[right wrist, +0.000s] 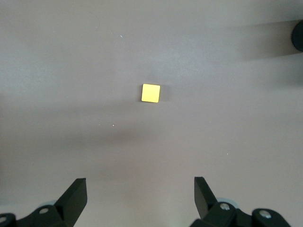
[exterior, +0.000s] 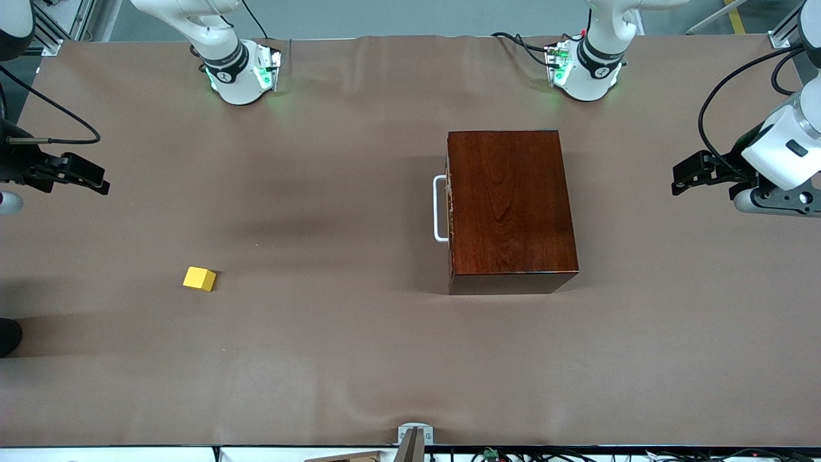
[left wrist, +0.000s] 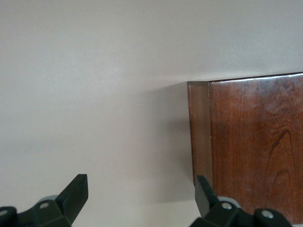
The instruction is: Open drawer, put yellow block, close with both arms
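Observation:
The dark reddish-brown wooden box [exterior: 510, 208] stands in the middle of the table, toward the left arm's end. Its drawer is shut, and the white handle [exterior: 439, 208] faces the right arm's end. The yellow block [exterior: 199, 278] lies on the table toward the right arm's end, nearer the front camera than the box. My left gripper [exterior: 681, 179] is open and empty, up in the air off the box's closed end. In the left wrist view [left wrist: 140, 194] it is over the table beside a box corner [left wrist: 255, 142]. My right gripper [exterior: 96, 181] is open and empty, and it shows in the right wrist view [right wrist: 140, 194] with the block [right wrist: 151, 93] ahead.
The two arm bases [exterior: 240, 74] [exterior: 584, 70] stand along the table's edge farthest from the front camera. A dark round object [exterior: 8, 337] sits at the table's edge at the right arm's end. A small metal mount [exterior: 414, 439] is at the edge nearest the camera.

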Tool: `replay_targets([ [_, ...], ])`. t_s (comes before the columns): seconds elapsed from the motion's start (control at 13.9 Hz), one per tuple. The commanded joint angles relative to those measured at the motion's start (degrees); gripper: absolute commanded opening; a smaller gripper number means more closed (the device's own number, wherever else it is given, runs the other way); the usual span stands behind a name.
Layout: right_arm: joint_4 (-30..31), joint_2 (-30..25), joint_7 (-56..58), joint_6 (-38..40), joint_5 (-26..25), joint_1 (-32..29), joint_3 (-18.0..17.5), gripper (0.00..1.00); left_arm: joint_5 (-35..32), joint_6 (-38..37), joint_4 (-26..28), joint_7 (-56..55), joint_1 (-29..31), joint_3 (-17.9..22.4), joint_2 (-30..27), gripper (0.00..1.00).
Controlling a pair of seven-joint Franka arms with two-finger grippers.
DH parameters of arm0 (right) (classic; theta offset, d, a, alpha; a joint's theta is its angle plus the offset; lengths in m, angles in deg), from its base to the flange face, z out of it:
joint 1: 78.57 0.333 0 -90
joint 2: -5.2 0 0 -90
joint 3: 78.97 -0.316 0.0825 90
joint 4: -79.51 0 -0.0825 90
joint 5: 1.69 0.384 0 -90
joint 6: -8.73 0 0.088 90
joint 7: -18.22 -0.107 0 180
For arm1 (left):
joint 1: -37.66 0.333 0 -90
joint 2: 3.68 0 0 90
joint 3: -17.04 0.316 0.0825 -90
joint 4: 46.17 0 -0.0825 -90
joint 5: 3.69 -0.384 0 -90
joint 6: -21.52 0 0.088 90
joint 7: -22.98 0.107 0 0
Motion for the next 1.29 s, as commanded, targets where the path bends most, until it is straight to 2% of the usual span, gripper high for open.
replay_targets([
  [0.0,0.0,-0.2,-0.7,-0.2,-0.8,-0.3,-0.4,1.0,-1.1,-0.3,0.7,-0.4,0.1,-0.3,-1.1,1.0],
  [0.43,0.1,-0.2,-0.8,0.0,-0.8,-0.4,-0.4,1.0,-0.4,0.0,-0.4,-0.4,-1.1,-0.5,1.6,1.0],
  [0.65,0.1,-0.2,-0.8,0.4,-0.8,-0.4,-0.4,1.0,-0.4,0.0,-3.4,-0.5,-6.1,-1.9,3.9,1.0],
  [0.86,0.0,0.5,-0.7,1.3,-0.8,-0.4,-0.3,1.0,-0.4,0.3,-6.5,-1.3,-16.0,-1.8,6.4,1.0],
  [1.15,-0.6,3.6,-0.7,0.5,-1.2,1.1,-0.5,1.0,-0.8,0.7,-12.6,-16.7,-29.8,-1.7,12.5,1.0],
  [1.22,-0.6,6.5,-0.7,0.2,-1.1,1.5,-0.5,1.0,-0.9,1.4,-12.9,-21.0,-33.0,-1.6,13.4,1.0],
])
